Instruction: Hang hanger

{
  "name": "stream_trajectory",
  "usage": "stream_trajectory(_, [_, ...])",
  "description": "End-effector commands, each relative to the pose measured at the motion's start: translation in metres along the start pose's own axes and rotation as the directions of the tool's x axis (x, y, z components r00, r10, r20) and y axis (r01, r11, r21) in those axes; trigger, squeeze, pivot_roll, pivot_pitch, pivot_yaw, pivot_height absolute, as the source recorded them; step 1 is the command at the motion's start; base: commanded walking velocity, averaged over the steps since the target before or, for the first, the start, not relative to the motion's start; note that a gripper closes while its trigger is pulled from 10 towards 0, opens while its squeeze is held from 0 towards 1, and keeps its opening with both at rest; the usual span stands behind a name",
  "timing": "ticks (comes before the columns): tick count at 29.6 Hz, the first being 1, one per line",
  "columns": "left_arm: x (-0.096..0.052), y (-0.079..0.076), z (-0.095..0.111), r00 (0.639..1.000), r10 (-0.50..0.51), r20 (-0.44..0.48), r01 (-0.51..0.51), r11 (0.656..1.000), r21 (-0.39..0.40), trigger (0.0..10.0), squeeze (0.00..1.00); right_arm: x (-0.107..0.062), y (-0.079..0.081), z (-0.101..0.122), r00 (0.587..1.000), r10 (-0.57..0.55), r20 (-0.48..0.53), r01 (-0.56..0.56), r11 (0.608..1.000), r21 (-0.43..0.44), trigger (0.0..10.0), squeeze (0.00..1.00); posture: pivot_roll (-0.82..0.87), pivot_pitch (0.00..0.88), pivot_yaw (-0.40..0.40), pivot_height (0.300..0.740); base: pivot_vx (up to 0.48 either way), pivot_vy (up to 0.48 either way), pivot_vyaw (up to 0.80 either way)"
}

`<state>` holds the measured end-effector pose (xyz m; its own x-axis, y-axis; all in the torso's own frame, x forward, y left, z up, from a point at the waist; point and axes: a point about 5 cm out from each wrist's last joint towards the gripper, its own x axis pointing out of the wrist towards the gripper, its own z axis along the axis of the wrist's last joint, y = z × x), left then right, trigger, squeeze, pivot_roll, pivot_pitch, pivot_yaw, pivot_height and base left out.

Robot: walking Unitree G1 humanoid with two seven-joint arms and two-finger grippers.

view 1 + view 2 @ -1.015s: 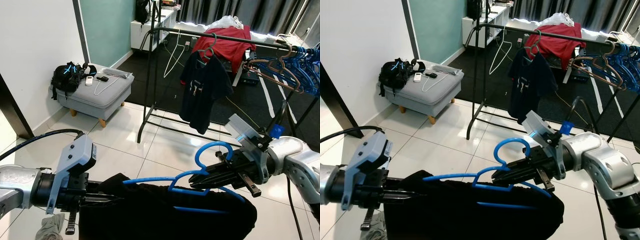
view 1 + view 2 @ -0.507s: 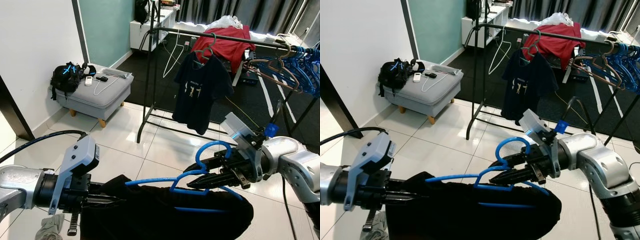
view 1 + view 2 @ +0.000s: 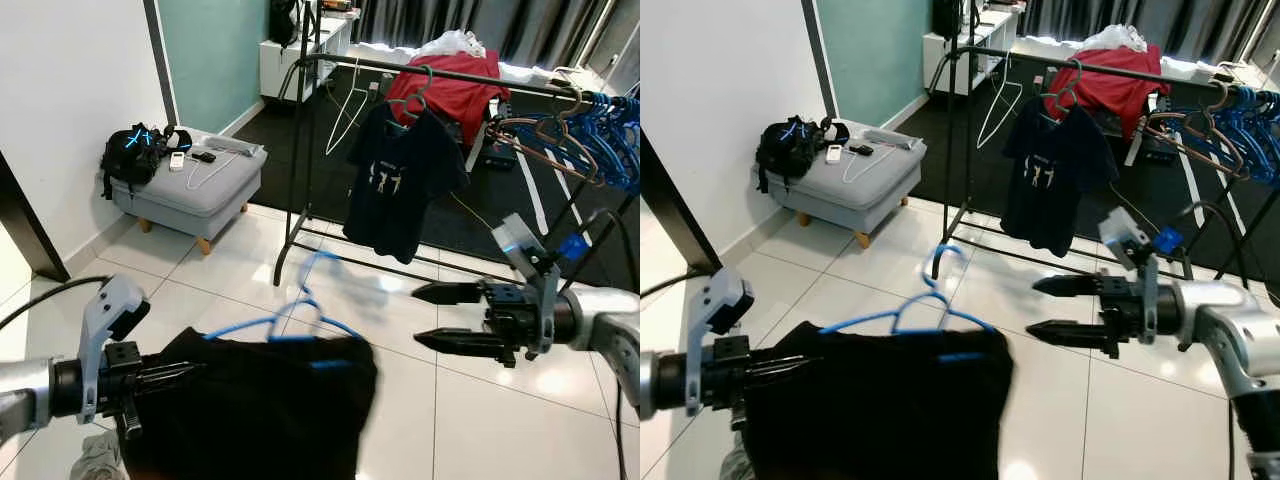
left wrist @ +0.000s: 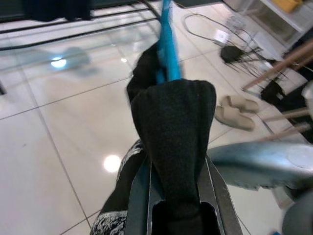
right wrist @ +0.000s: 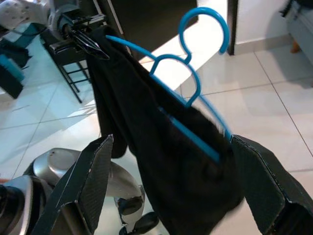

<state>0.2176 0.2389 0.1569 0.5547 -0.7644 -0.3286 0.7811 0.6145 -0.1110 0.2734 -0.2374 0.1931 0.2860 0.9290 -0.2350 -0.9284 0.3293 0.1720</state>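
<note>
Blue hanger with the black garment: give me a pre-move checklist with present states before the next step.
1. Left gripper shut on black garment: ok.
2. Right gripper holding blue hanger: not ok, its fingers are open and apart from it.
3. Garment on hanger: ok, though hanging lopsided.
4. Hanger hook free and upright: ok.
5. Free space on clothes rack rail: ok, between white hanger and dark T-shirt.

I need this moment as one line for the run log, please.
left gripper: shut on black garment | blue hanger: in garment | right gripper: open, apart from hanger | rack: ahead
</note>
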Motion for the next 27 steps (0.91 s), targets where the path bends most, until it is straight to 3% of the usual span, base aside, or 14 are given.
stream_trajectory(1, [-0.001, 0.004, 0.002, 0.995, 0.068, 0.069, -0.068, 0.998, 0.002, 0.0, 0.0, 0.001, -0.001, -0.01, 0.999, -0.037, 0.002, 0.037, 0.999, 0.013, 10.0, 1.0, 0.0, 0.0, -0.067, 0.74, 0.0, 0.0, 0.0])
stream_trajectory(5, [0.003, 0.011, 0.001, 0.974, 0.184, 0.133, -0.184, 0.983, -0.015, 0.0, 0.0, 0.007, -0.01, -0.017, 0.989, -0.147, 0.025, 0.147, 0.989, 0.006, 10.0, 1.0, 0.0, 0.0, -0.065, 0.74, 0.0, 0.0, 0.0])
stream_trajectory(6, [0.009, 0.026, 0.006, 0.889, 0.386, 0.246, -0.381, 0.922, -0.071, 1.6, 0.0, 0.02, -0.038, -0.024, 0.902, -0.428, 0.062, 0.426, 0.904, 0.045, 10.0, 0.0, 0.0, 0.0, -0.062, 0.74, 0.0, 0.0, 0.0])
stream_trajectory(7, [0.011, 0.031, 0.007, 0.841, 0.461, 0.284, -0.447, 0.887, -0.115, 10.0, 0.0, 0.025, -0.05, -0.029, 0.834, -0.549, 0.052, 0.544, 0.835, 0.086, 10.0, 0.0, 0.0, 0.0, -0.062, 0.74, 0.0, 0.0, 0.0])
stream_trajectory(9, [0.014, 0.036, 0.005, 0.784, 0.527, 0.328, -0.495, 0.849, -0.184, 10.0, 0.0, 0.029, -0.063, -0.038, 0.733, -0.679, 0.045, 0.666, 0.729, 0.159, 10.0, 0.0, 0.0, 0.0, -0.061, 0.74, 0.0, 0.0, 0.0])
stream_trajectory(10, [0.014, 0.036, 0.005, 0.784, 0.527, 0.328, -0.495, 0.849, -0.184, 10.0, 0.0, 0.029, -0.063, -0.038, 0.733, -0.679, 0.045, 0.666, 0.729, 0.159, 10.0, 0.0, 0.0, 0.0, -0.061, 0.74, 0.0, 0.0, 0.0])
stream_trajectory(11, [0.016, 0.037, 0.003, 0.766, 0.542, 0.345, -0.5, 0.84, -0.21, 10.0, 0.0, 0.029, -0.067, -0.042, 0.696, -0.716, 0.05, 0.697, 0.691, 0.191, 10.0, 0.0, 0.0, 0.0, -0.061, 0.74, 0.0, 0.0, 0.0])
stream_trajectory(12, [0.016, 0.04, 0.001, 0.738, 0.574, 0.354, -0.526, 0.818, -0.231, 10.0, 0.0, 0.029, -0.073, -0.053, 0.61, -0.792, 0.04, 0.743, 0.588, 0.319, 10.0, 0.0, 0.0, 0.0, -0.059, 0.74, 0.0, 0.0, -0.8])
stream_trajectory(13, [0.015, 0.042, -0.001, 0.719, 0.596, 0.357, -0.545, 0.803, -0.243, 10.0, 0.0, 0.031, -0.077, -0.061, 0.551, -0.834, 0.015, 0.758, 0.508, 0.408, 10.0, 0.0, 0.0, 0.0, -0.059, 0.74, 0.0, 0.0, -0.8])
stream_trajectory(14, [0.009, 0.049, 0.0, 0.664, 0.652, 0.366, -0.584, 0.758, -0.29, 10.0, 0.0, 0.027, -0.08, -0.06, 0.512, -0.859, 0.029, 0.765, 0.471, 0.44, 10.0, 0.0, 0.02, 0.0, -0.066, 0.74, 0.0, 0.0, -0.8])
stream_trajectory(16, [0.003, 0.057, 0.002, 0.6, 0.712, 0.365, -0.622, 0.702, -0.347, 10.0, 0.0, 0.022, -0.082, -0.055, 0.478, -0.877, 0.052, 0.779, 0.451, 0.436, 10.0, 0.0, 0.0, 0.0, -0.057, 0.74, 0.0, 0.0, -0.8])
stream_trajectory(18, [0.004, 0.057, 0.003, 0.595, 0.72, 0.358, -0.636, 0.693, -0.339, 10.0, 0.0, 0.022, -0.082, -0.054, 0.471, -0.881, 0.054, 0.784, 0.445, 0.433, 10.0, 0.0, 0.0, 0.0, -0.055, 0.74, 0.0, 0.0, -0.8])
stream_trajectory(20, [0.018, 0.056, 0.004, 0.624, 0.703, 0.342, -0.645, 0.71, -0.282, 10.0, 0.0, 0.031, -0.085, -0.049, 0.437, -0.898, 0.056, 0.815, 0.422, 0.397, 10.0, 0.0, 0.0, 0.0, -0.064, 0.74, 0.0, 0.0, -0.8])
stream_trajectory(27, [0.039, 0.056, 0.008, 0.664, 0.664, 0.343, -0.624, 0.745, -0.235, 10.0, 0.0, 0.047, -0.094, -0.039, 0.375, -0.925, 0.056, 0.874, 0.373, 0.312, 10.0, 0.0, 0.0, 0.0, -0.062, 0.74, 0.056, 0.0, -0.69])
